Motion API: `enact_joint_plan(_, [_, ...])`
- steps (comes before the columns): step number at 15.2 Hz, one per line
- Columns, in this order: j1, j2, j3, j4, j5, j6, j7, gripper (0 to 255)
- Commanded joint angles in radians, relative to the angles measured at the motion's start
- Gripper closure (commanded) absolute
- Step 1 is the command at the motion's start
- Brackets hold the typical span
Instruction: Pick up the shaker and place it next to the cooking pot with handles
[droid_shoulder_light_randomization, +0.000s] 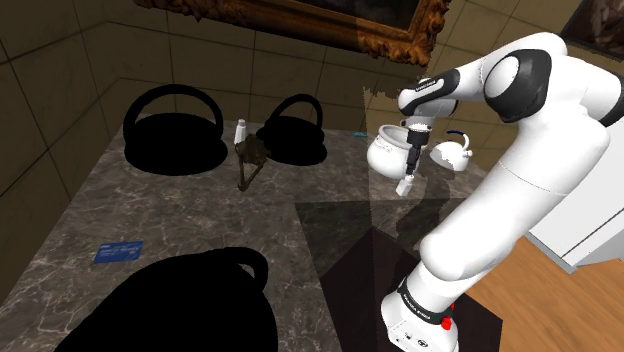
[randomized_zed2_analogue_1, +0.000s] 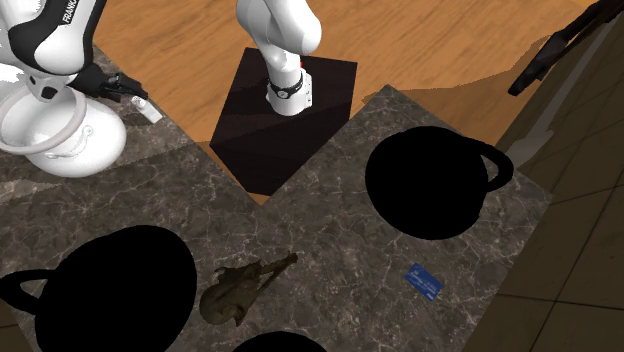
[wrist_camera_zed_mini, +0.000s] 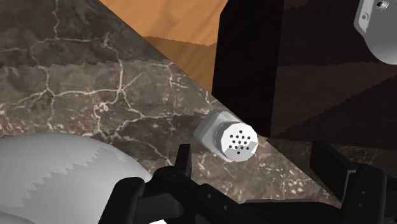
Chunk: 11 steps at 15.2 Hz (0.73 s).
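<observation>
Hand: all-black two-finger gripper (droid_shoulder_light_randomization: 409, 176) pointing down over the counter; its fingers are spread wide and touch nothing
Shaker: small pale grey faceted shaker with a dark-holed top (wrist_camera_zed_mini: 232, 137); it sits in the gap between the spread fingers, apart from both; the holed top faces the hand; in the shoulder view it hangs tilted just beyond the fingertips; it is over the counter's edge, beside the stand; whether it rests on the stone cannot be told
Counter: dark veined marble counter (droid_shoulder_light_randomization: 200, 215), L-shaped around the stand
Pots: large flat-black pot shape with looped handle (droid_shoulder_light_randomization: 190, 305) at the shoulder view's near edge; wide flat-black pot shape with arched handle (droid_shoulder_light_randomization: 175, 135) at the far left; smaller flat-black pot shape with arched handle (droid_shoulder_light_randomization: 293, 135) to its right; the shaker is well apart from all three
Pot and kettle: round white open-topped pot with small side handles just behind the hand in the shoulder view; white kettle with dark blue handle (droid_shoulder_light_randomization: 450, 153) near it, to the right
Others: brown figurine (droid_shoulder_light_randomization: 250, 160) between the two far pots; small white upright bottle (droid_shoulder_light_randomization: 240, 128) just beside it; blue card (droid_shoulder_light_randomization: 120, 252) flat on the stone
Base: dark box stand (randomized_zed2_analogue_1: 285, 110) on a wooden floor (randomized_zed2_analogue_1: 420, 50)
</observation>
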Motion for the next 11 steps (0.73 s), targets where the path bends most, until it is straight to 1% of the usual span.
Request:
enact_joint_plan(1, [0.003,0.065,0.002,-0.012,0.006,0.068,0.003,0])
enact_joint_plan(2, [-0.005,0.091,-0.005,0.011,0.016,0.071,-0.017,0])
enact_joint_plan(6, [0.003,0.078,0.004,0.126,0.019,-0.057,-0.017,0])
enact_joint_plan(11, [0.003,0.078,0.004,0.126,0.019,-0.057,-0.017,0])
